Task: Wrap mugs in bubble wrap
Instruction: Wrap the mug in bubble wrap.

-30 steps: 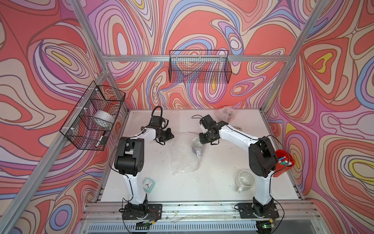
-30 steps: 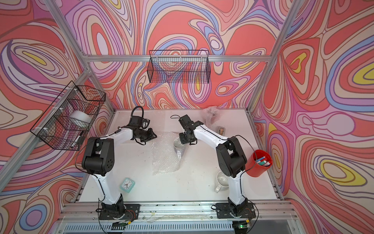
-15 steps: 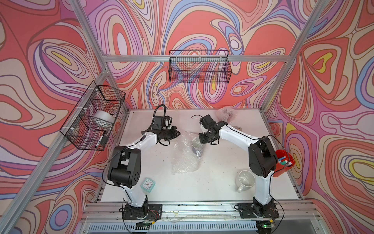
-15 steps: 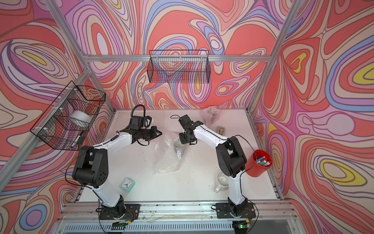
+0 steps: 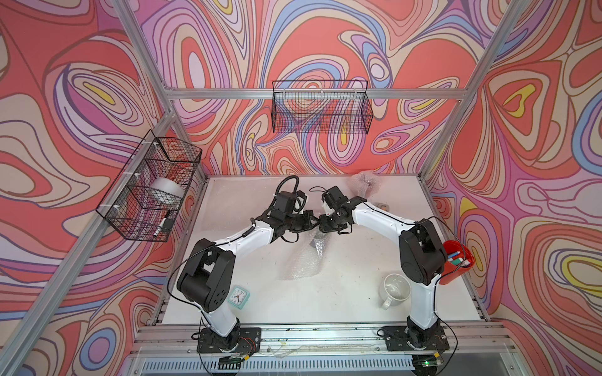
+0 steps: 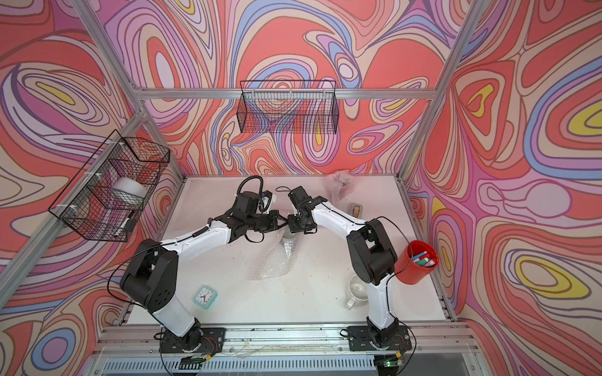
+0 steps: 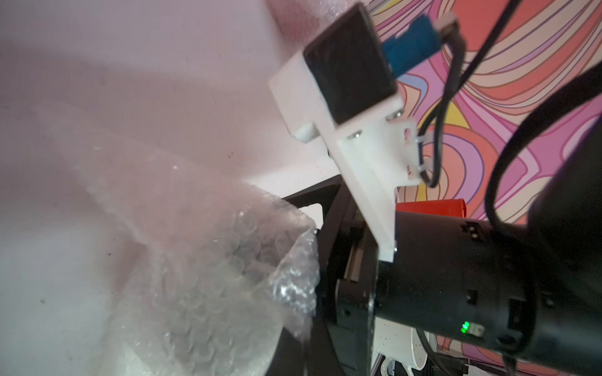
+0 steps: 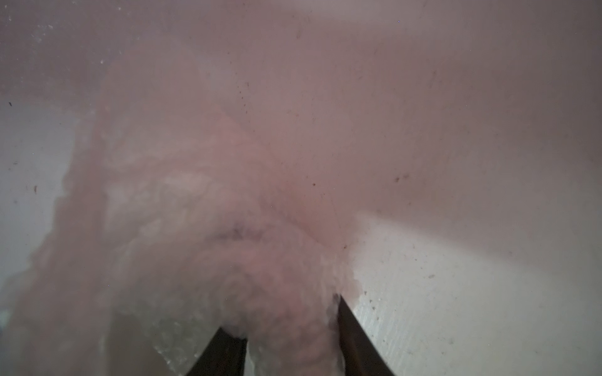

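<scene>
1. At mid-table, an edge of the bubble wrap point(image 5: 303, 260) has been reached and clamped by the left gripper point(image 5: 313, 222).
2. The mug point(image 5: 317, 243) beneath is straddled by the right gripper point(image 8: 281, 312); its grip cannot be told.
3. Folding over is judged next.

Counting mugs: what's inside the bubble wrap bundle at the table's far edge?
Something reddish shows through the bubble wrap bundle; the wrap hides its shape, so I cannot confirm a mug.

The tabletop point(image 5: 228, 201) lies bare mid-front; clock point(image 5: 238, 296), bubble wrap point(image 5: 304, 262) and white mug point(image 5: 395, 289) stand well apart, leaving passable gaps between.
</scene>
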